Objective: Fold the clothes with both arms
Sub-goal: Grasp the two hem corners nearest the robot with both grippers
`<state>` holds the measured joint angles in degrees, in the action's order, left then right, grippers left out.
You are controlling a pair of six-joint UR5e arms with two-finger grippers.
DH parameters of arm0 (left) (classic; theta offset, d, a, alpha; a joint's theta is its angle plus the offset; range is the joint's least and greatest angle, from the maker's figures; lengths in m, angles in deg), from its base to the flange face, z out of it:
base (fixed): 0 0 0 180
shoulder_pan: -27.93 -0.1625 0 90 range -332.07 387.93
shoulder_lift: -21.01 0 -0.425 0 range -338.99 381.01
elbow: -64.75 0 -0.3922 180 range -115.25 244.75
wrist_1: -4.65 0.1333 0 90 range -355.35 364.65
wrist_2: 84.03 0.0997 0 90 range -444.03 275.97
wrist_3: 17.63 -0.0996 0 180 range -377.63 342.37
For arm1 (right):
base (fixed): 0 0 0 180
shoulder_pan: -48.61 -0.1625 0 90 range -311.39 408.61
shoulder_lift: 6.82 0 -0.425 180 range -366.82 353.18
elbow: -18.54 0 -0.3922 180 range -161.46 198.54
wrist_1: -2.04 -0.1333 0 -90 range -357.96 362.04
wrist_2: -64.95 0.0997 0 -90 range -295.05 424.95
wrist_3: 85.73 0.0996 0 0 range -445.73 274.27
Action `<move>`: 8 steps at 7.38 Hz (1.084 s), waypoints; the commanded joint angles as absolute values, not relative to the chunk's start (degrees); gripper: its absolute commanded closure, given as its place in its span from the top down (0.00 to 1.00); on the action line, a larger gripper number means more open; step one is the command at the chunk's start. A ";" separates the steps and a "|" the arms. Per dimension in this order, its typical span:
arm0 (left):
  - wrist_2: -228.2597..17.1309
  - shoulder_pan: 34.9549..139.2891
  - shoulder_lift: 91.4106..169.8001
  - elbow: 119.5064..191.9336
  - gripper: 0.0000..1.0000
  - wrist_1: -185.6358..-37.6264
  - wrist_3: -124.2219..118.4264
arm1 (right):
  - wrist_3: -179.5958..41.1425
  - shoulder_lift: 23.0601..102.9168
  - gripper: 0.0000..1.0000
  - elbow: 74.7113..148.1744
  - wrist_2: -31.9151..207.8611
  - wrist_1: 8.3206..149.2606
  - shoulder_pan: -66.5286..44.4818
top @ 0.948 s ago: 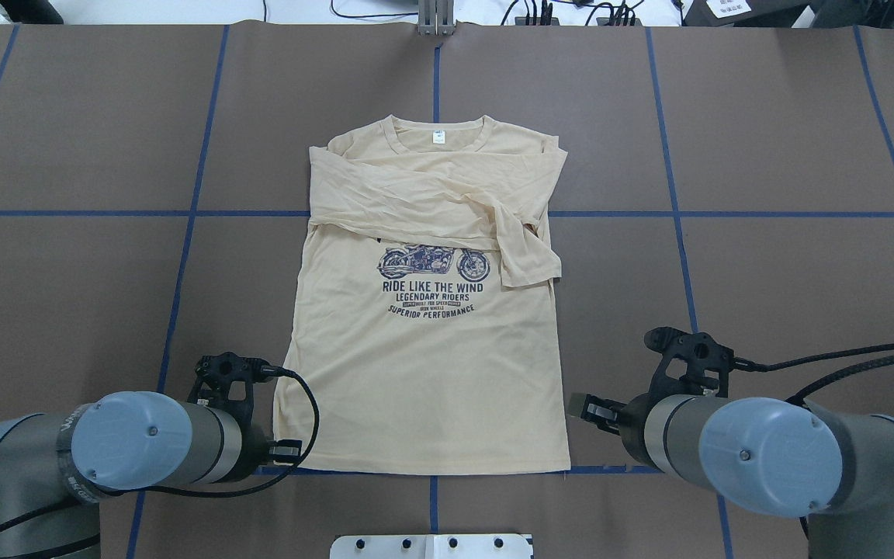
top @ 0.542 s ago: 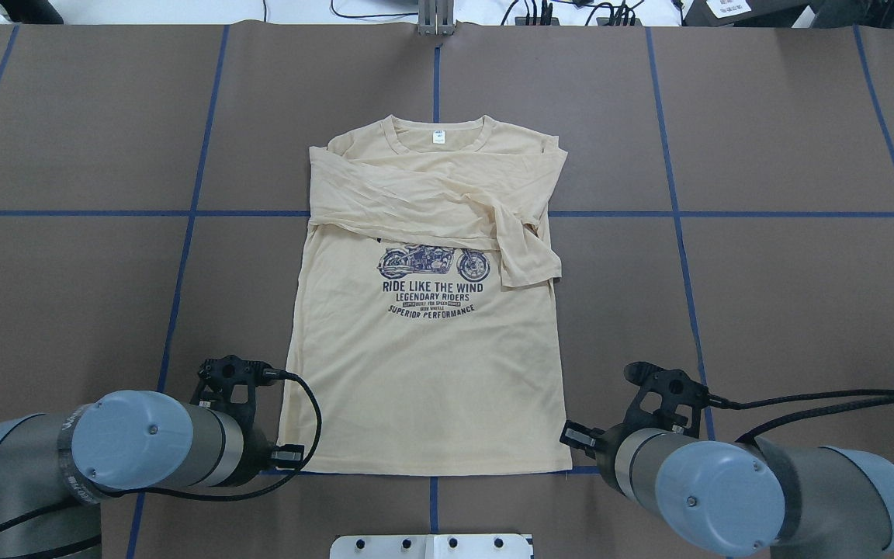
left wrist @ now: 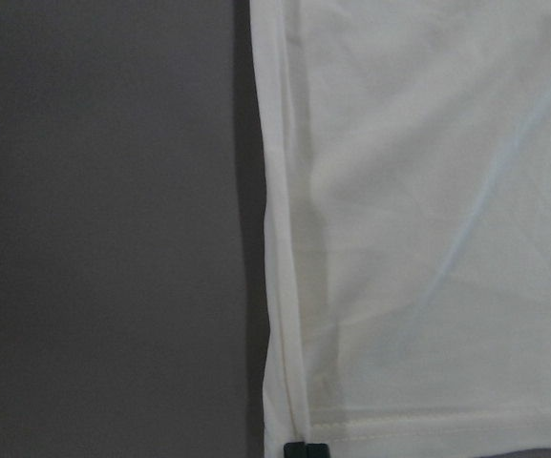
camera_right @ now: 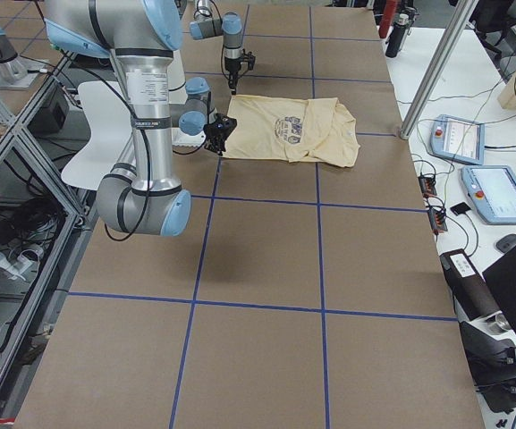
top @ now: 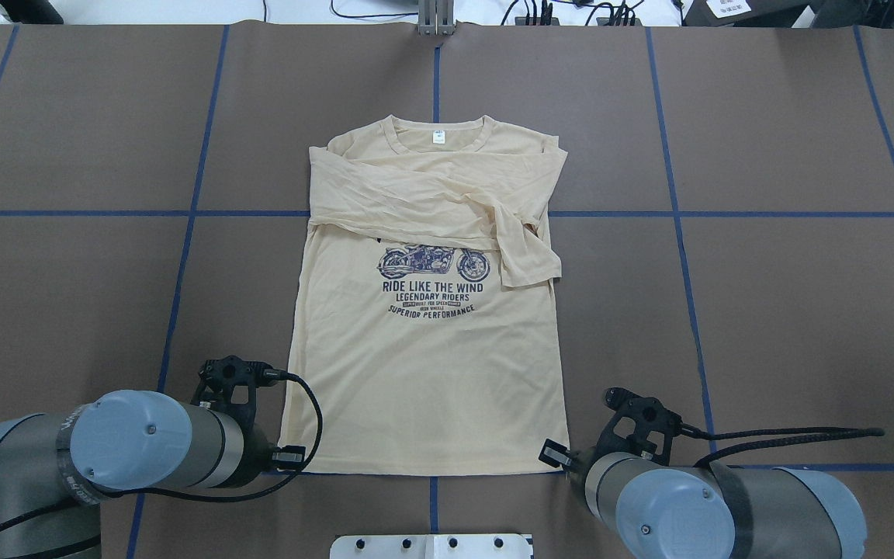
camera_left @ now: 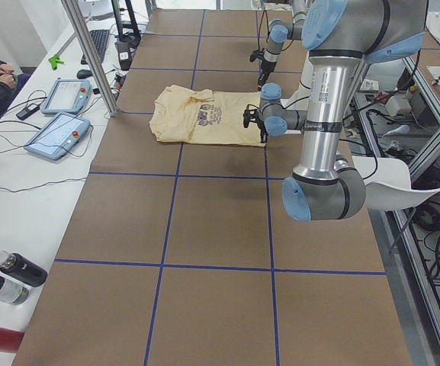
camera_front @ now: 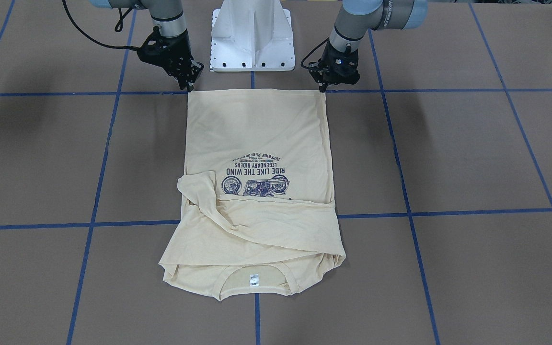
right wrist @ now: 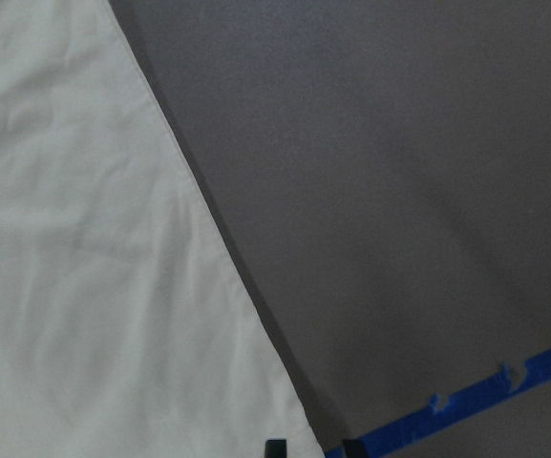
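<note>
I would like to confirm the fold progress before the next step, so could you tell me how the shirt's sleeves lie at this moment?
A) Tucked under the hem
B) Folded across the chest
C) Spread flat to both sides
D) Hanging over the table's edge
B: the overhead view shows the sleeves laid crosswise over the chest of the shirt, within the body's outline, just above the motorcycle print.

Robotics lab: brown paper-covered table (top: 804,116) with blue tape grid (top: 804,213), grey touchscreen teach pendants (camera_left: 58,135) on white side bench (camera_left: 21,179).
</note>
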<state>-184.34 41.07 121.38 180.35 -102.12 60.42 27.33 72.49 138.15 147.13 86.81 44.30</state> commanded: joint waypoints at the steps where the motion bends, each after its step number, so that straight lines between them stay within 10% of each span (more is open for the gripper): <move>1: -184.40 41.02 121.38 180.41 0.00 -102.14 60.42 | 27.48 72.28 0.33 137.10 147.04 86.77 44.56; 8: -184.40 41.02 121.47 180.59 0.00 -102.14 60.33 | 27.82 69.92 0.20 135.00 146.17 86.86 44.74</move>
